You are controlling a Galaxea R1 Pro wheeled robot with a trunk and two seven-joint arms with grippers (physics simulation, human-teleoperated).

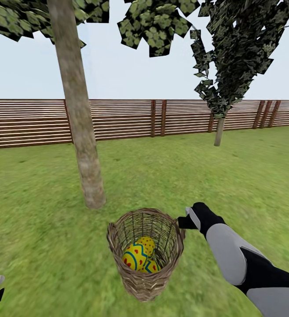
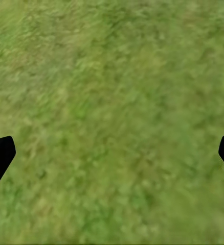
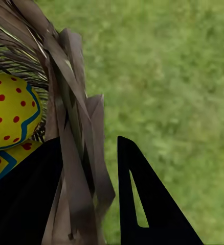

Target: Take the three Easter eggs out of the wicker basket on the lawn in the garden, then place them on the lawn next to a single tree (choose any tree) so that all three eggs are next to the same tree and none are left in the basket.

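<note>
Right gripper [image 3: 86, 204] straddles rim of woven brown-tan wicker basket [image 1: 145, 254], apparently clamped. Rim stiff, light. Painted yellow Easter eggs [image 1: 139, 256] inside: smooth, slippery. Left gripper [image 2: 112, 153] spread.

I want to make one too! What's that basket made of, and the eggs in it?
The wicker basket looks woven from dull brown-tan twigs; gaps show between strands. The Easter eggs look smooth and painted, bright yellow with red dots and blue lines. Their material underneath is unclear.

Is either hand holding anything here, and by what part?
The right hand straddles the wicker basket at its rim, one finger inside, one outside. The left hand is open over the lawn, holding nothing.
</note>
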